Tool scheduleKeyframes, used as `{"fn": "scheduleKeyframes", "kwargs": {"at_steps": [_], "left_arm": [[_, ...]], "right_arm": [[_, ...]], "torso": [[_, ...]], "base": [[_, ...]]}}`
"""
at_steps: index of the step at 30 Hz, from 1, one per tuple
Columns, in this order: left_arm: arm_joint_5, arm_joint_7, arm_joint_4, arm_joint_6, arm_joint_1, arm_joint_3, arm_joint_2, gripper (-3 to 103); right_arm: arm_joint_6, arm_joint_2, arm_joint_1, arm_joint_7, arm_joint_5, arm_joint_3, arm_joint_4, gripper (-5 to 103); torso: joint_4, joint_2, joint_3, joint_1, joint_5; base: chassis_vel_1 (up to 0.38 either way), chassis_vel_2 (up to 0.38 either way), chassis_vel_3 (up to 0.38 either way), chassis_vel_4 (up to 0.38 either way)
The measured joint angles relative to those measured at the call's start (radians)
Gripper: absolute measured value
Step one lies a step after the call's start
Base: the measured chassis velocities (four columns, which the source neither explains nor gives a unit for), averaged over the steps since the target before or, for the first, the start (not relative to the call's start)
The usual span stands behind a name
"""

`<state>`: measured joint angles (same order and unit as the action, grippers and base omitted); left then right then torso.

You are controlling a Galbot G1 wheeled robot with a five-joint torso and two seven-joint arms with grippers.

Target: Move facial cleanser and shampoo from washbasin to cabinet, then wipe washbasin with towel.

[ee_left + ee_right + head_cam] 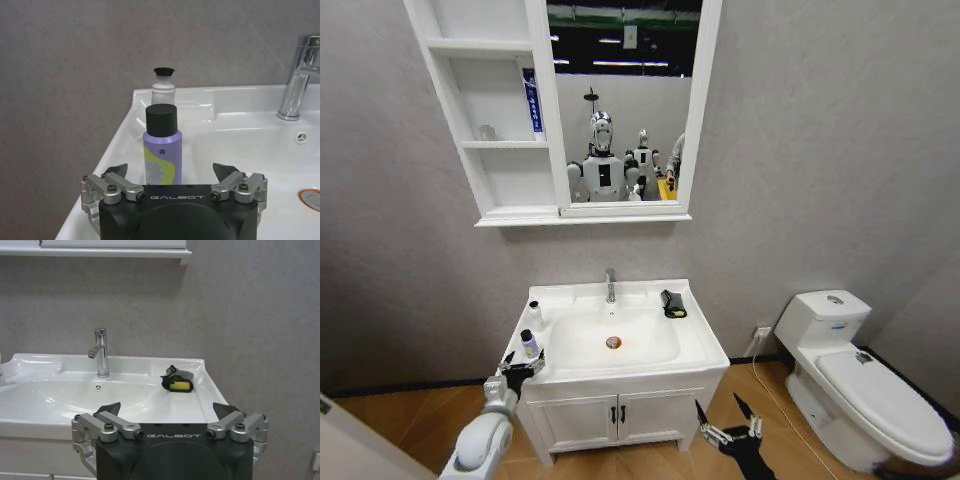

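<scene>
- Grey textured wall backs a white washbasin with a chrome tap and an orange-ringed drain.
- Cabinet: mounted above the basin; a blue-labelled item stands in its middle compartment, beside the mirror panel.
- Purple bottle with black cap: upright on the basin's left rim, directly ahead of the left gripper, whose fingers are spread apart, not touching it.
- White bottle: farther back on the same rim.
- Towel: black with a yellow patch, on the basin's right rear ledge.
- Right gripper: fingers spread, low before the basin's right front corner.
- White toilet: right of the basin.
</scene>
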<state>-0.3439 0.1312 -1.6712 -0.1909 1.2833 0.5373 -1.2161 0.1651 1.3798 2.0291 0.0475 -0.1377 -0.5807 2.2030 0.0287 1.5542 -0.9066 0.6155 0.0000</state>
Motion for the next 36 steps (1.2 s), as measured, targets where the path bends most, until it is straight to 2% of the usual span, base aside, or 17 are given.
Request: {"fn": "scheduleKeyframes", "kwargs": {"at_steps": [5,9,12,13,15,16,18,20,23,27,31,34,35,36], "left_arm": [[0.005,0.015,0.051,0.007,-0.065,-0.013,-0.009,97],[-0.001,0.064,0.079,0.005,-0.102,-0.018,-0.014,93],[-0.008,0.076,0.086,0.003,-0.104,-0.013,-0.014,79],[-0.008,0.076,0.086,0.003,-0.104,-0.013,-0.014,79],[-0.009,0.076,0.086,0.004,-0.098,-0.008,-0.015,68],[-0.009,0.076,0.086,0.004,-0.098,-0.008,-0.015,68],[-0.015,0.076,0.079,0.004,-0.088,-0.004,-0.017,57],[-0.022,0.075,0.072,0.004,-0.083,-0.003,-0.017,57],[-0.048,0.064,0.039,0.001,-0.055,0.007,-0.008,43],[-0.055,0.057,0.008,0.001,-0.037,0.017,0.003,43],[-0.071,0.056,-0.082,-0.003,0.007,0.04,0.039,43],[-0.123,0.056,-0.247,-0.028,0.057,0.079,0.132,43],[-0.123,0.056,-0.247,-0.028,0.057,0.079,0.132,43],[-0.146,0.056,-0.285,-0.04,0.06,0.093,0.164,43]], "right_arm": [[0.002,0.001,0.009,0.001,-0.001,-0.008,0.004,100],[0.002,0.0,0.012,0.001,-0.008,-0.016,0.009,100],[0.002,0.0,0.012,-0.002,-0.013,-0.02,0.013,100],[0.002,0.0,0.012,-0.002,-0.013,-0.02,0.013,100],[0.002,0.0,0.012,-0.003,-0.017,-0.022,0.016,100],[0.002,0.0,0.012,-0.003,-0.017,-0.022,0.016,100],[0.002,-0.001,0.013,-0.004,-0.021,-0.022,0.019,100],[0.002,-0.002,0.013,-0.006,-0.023,-0.022,0.02,100],[0.001,-0.004,0.007,-0.021,-0.029,-0.02,0.02,100],[0.0,-0.004,0.005,-0.025,-0.031,-0.019,0.02,100],[0.0,-0.005,-0.002,-0.027,-0.034,-0.017,0.021,100],[-0.001,-0.005,-0.012,-0.027,-0.035,-0.012,0.023,100],[-0.001,-0.005,-0.012,-0.027,-0.035,-0.012,0.023,100],[-0.001,-0.005,-0.014,-0.027,-0.035,-0.01,0.023,100]], "torso": [[0.0001,0.0,0.0,0.0,0.0],[0.0001,0.0,0.0,0.0,0.0],[0.0001,0.0,0.0,0.0,0.0],[0.0001,0.0,0.0,0.0,0.0],[0.0001,0.0,0.0,0.0,0.0],[0.0001,0.0,0.0,0.0,0.0],[0.0001,0.0,0.0,0.0,-0.0001],[0.0001,0.0,0.0,0.0,0.0],[0.0,0.0,0.0,0.0,-0.0001],[0.0,0.0,0.0,0.0,0.0],[-0.0001,0.0,0.0,0.0,-0.0002],[-0.0001,0.0,0.0,0.0,0.0001],[-0.0001,0.0,0.0,0.0,0.0001],[-0.0002,0.0,0.0,0.0,-0.0004]], "base": [[0.0,0.0,0.0,0.0],[0.0,0.0,0.0,0.0],[0.0,0.0,0.0,0.0],[0.0,0.0,0.0,0.0],[0.0,0.0,0.0,0.0],[0.0,0.0,0.0,0.0],[0.0,0.0,0.0,0.0],[0.0,0.0,0.0,0.0],[0.0,0.0,0.0,0.0],[0.0,0.0,0.0,0.0],[0.0,0.0,0.0,0.0],[0.0,0.0,0.0,0.0],[0.0,0.0,0.0,0.0],[0.0,0.0,0.0,0.0]]}}
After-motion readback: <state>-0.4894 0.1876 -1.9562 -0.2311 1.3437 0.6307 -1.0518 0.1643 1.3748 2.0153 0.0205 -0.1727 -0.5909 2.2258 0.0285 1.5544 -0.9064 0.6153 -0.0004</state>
